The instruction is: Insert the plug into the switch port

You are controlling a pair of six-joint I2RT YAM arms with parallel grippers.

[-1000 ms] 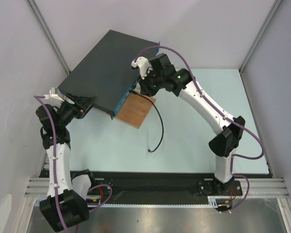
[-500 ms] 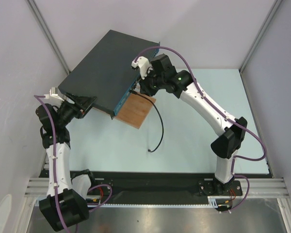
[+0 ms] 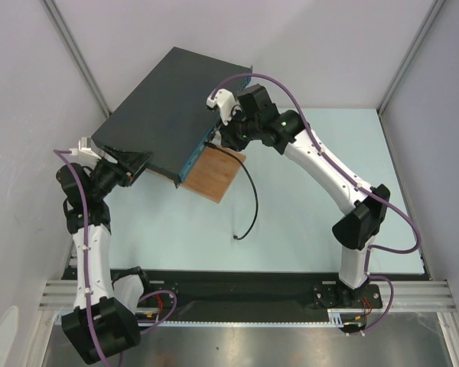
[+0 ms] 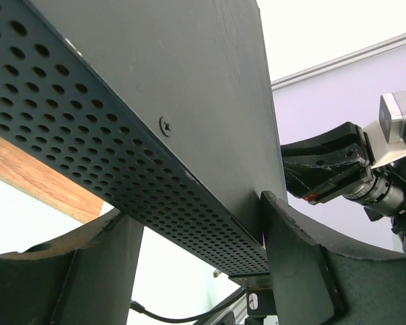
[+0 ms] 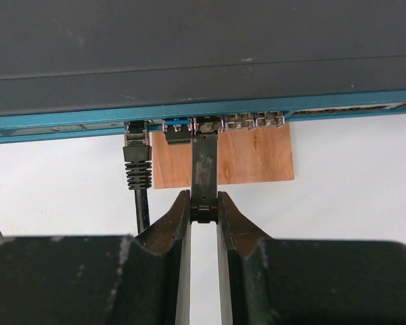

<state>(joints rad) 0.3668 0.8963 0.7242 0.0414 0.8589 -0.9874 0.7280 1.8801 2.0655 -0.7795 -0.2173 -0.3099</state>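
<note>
The switch (image 3: pixel 168 99), a flat dark grey box with a teal-blue front (image 5: pixel 68 122), lies at an angle at the back left. My left gripper (image 3: pixel 134 163) holds its near left corner. In the left wrist view the perforated side (image 4: pixel 122 135) runs between the fingers of that gripper (image 4: pixel 196 213). My right gripper (image 5: pixel 204 200) is shut on the plug (image 5: pixel 204 169), a flat dark bar. The plug's front end sits at a socket in the port row (image 5: pixel 250 122). From above, the right gripper (image 3: pixel 218 138) is at the front face and hides the plug.
A black cable (image 3: pixel 252 199) is plugged into a socket left of the plug, its connector (image 5: pixel 137 162) hanging from the teal face. Its free end (image 3: pixel 237 238) lies on the pale table. A brown wooden board (image 3: pixel 214 174) lies under the switch's front edge. Grey walls close in left and right.
The right arm's elbow has shifted very slightly. Both grippers, the switch and the plug keep their places.
</note>
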